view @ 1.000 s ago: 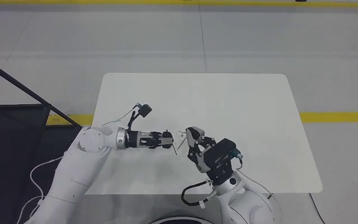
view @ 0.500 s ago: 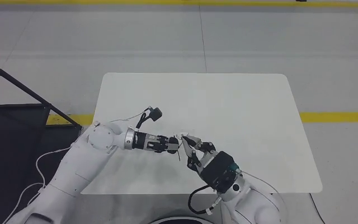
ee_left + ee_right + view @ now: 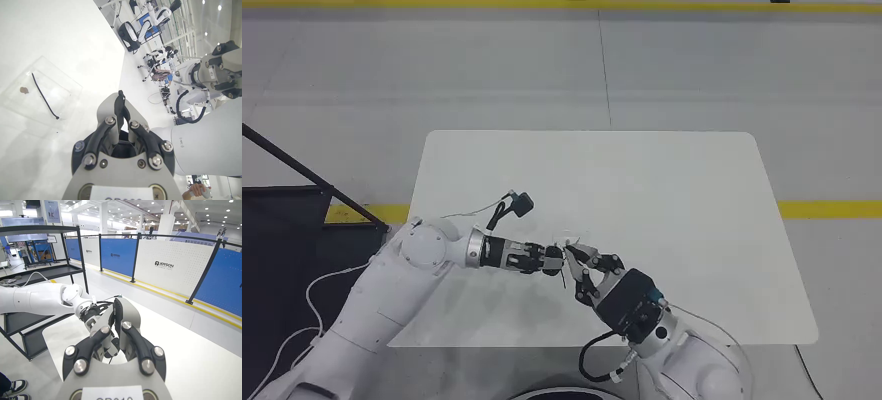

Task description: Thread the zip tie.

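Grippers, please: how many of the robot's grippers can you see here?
2: the left gripper and the right gripper sit close together, tips facing, over the near part of the table.

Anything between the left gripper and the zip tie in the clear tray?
Nothing visible. The zip tie lies in the clear tray on the table, ahead of the left gripper, with bare table between. A small brown bit lies apart from it. Whether the tray has a lid I cannot tell.

The top view looks down on the worktop [image 3: 692, 200]. The left wrist view, close behind its fingers [image 3: 106, 113], faces the right arm [image 3: 198, 151]; the right one faces the left arm [image 3: 37, 300].
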`<control>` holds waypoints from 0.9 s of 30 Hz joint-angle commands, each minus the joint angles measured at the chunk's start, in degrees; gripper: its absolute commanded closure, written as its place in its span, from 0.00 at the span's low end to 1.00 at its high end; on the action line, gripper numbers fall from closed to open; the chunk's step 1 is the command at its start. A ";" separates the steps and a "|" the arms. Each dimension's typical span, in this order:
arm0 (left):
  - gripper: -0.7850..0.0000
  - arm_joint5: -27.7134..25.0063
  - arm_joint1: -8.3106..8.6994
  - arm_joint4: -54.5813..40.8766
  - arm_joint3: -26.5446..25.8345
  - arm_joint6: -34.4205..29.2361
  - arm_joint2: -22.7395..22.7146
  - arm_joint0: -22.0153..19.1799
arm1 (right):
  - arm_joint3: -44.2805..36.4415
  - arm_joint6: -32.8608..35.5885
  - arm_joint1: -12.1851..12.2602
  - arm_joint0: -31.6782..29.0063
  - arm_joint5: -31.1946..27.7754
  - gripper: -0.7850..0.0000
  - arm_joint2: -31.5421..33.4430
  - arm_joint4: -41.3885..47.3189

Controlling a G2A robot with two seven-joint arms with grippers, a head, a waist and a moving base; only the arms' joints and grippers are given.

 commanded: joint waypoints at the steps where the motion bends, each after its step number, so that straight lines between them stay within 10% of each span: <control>1: 1.00 0.02 0.12 -0.21 -0.18 -1.31 -0.19 -0.45 | 0.76 0.78 0.20 0.98 -1.24 1.00 1.31 2.59; 16: 1.00 2.22 2.63 -1.78 -2.56 -3.53 5.68 -5.74 | 3.71 3.47 2.61 6.76 -18.17 1.00 8.43 11.25; 27: 1.00 1.32 4.54 -3.67 -2.52 -2.64 9.49 -7.87 | 2.97 5.95 3.44 7.79 -19.87 1.00 9.48 9.10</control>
